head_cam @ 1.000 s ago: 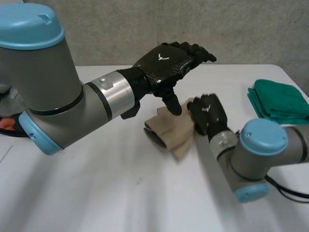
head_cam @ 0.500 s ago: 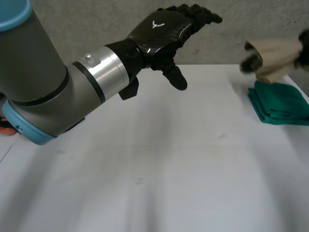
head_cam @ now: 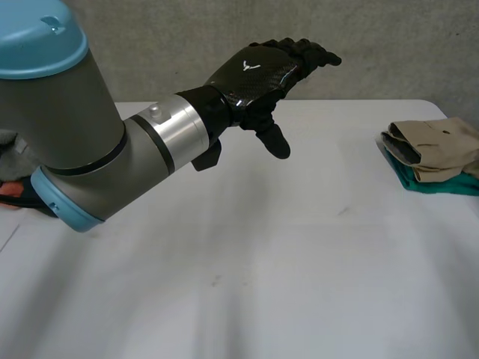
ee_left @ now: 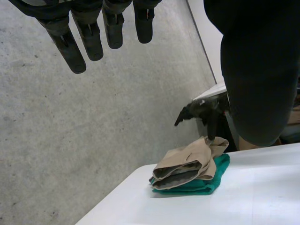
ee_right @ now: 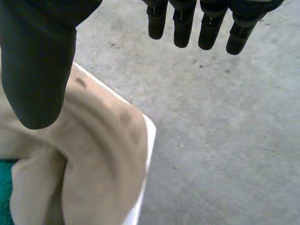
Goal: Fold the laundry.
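Half-hiding a green cloth (head_cam: 430, 185), tan cloth (head_cam: 438, 149) lay at right on counter (head_cam: 299, 262), left robot hand (head_cam: 258, 75), right robot hand (ee_right: 37, 61) both open, empty, grey wall (head_cam: 389, 52) beyond.

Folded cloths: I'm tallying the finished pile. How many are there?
2. A tan cloth lies on a green cloth, stacked at the far right edge of the table. Another cloth could be hidden under the stack.
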